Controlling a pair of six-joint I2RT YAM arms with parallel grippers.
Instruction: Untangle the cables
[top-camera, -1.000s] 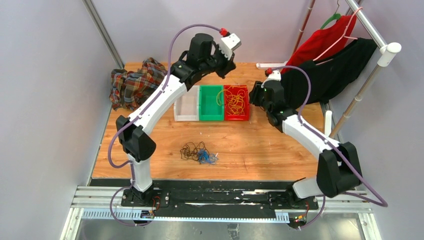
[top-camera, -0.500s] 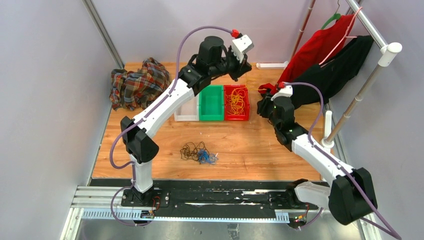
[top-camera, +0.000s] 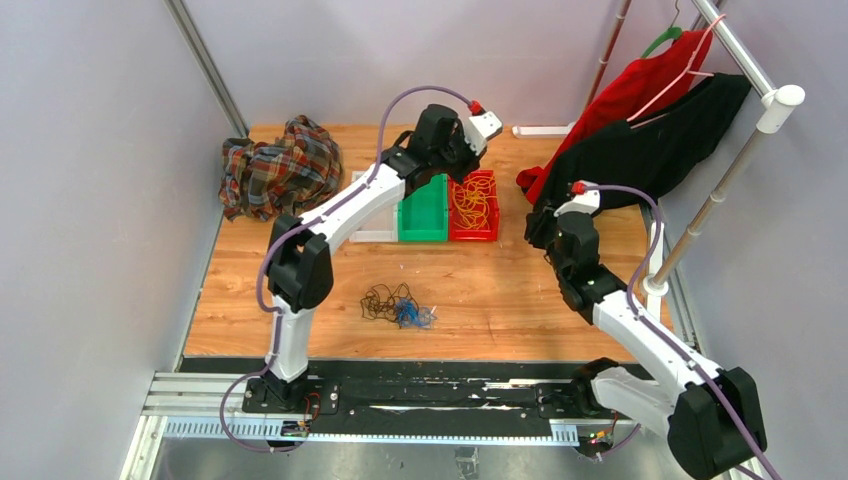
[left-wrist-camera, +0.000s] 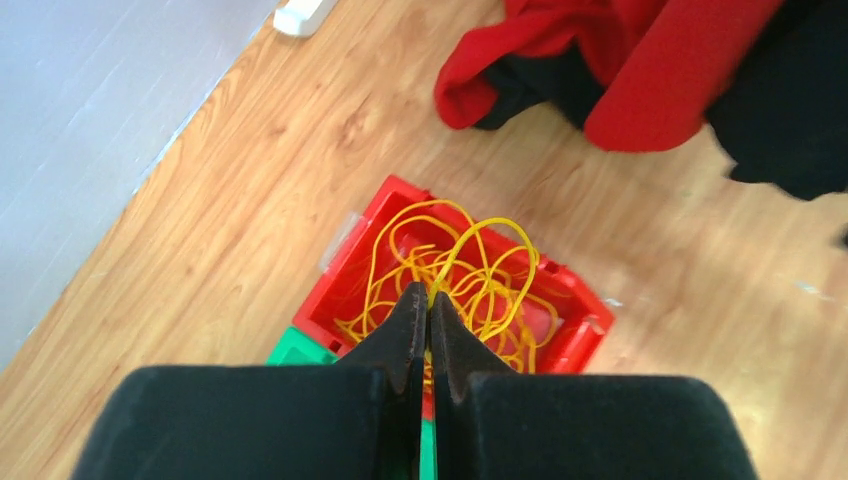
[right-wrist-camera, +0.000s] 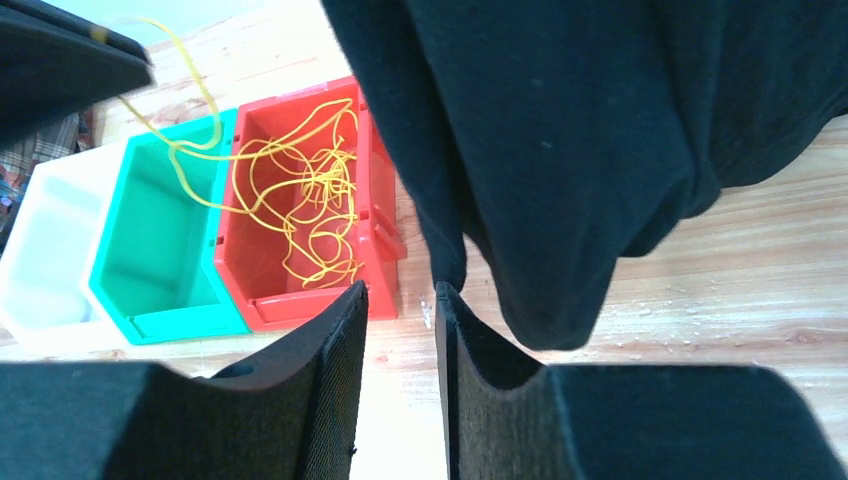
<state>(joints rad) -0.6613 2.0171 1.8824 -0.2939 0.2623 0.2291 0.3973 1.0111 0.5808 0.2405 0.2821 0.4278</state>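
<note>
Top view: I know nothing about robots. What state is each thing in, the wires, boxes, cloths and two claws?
red bin, holds most of the yellow cable
yellow cable, one strand lifted
left gripper, shut on a yellow cable strand
right gripper, open, empty
green bin, empty
white bin, empty
black and blue cables, tangled in one heap
plaid cloth, crumpled
red garment, hanging
black garment, hanging

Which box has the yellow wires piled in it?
The red bin, at the right end of the row: the yellow cable lies heaped in it. The green bin and the white bin to its left hold no heap.
</note>
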